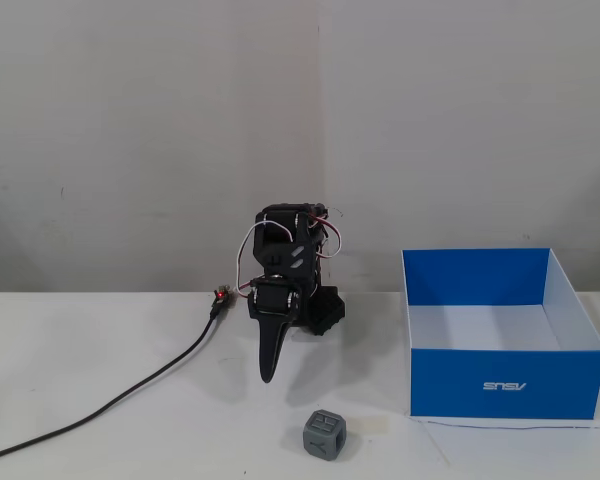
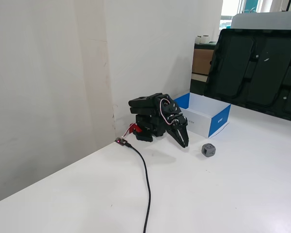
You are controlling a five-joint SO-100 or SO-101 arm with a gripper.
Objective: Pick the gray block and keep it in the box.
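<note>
The gray block [image 1: 325,434] [image 2: 208,150] is a small dark cube resting on the white table, near the front edge in a fixed view. The box [image 1: 500,385] [image 2: 218,119] is blue with a white inside, open-topped and empty, standing to the right of the block. The black arm is folded low over its base. Its gripper [image 1: 268,372] [image 2: 185,143] points down toward the table, fingers together, holding nothing. The gripper tip hangs a short way behind and to the left of the block, apart from it.
A black cable [image 1: 130,395] [image 2: 146,184] runs from the arm's base across the table to the left front. A wall stands right behind the arm. A black panel [image 2: 257,68] leans at the far end of the table beyond the box.
</note>
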